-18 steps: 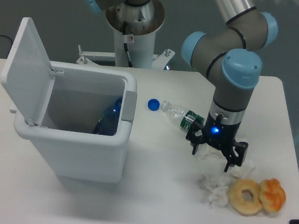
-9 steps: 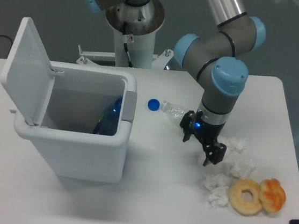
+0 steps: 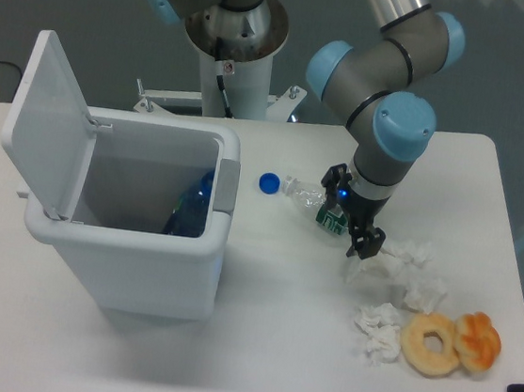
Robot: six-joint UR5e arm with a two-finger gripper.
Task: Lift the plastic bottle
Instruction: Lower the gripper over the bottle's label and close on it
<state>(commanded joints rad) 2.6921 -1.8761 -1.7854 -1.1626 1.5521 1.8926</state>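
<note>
Nearest, 2 pastries (image 3: 451, 341) and crumpled tissues (image 3: 377, 326) lie on the worktop (image 3: 273, 349). Farther back, the tool (image 3: 349, 209) has swung from the tissues toward the plastic bottle (image 3: 316, 202), fingers spread, not yet pinching; lowering over it looks next. Left of the bottle's neck sits a blue cap (image 3: 268, 183).

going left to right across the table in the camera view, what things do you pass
White bin with a blue bottle inside → blue cap → plastic bottle → gripper → crumpled tissues → bagel → pastry.
</note>
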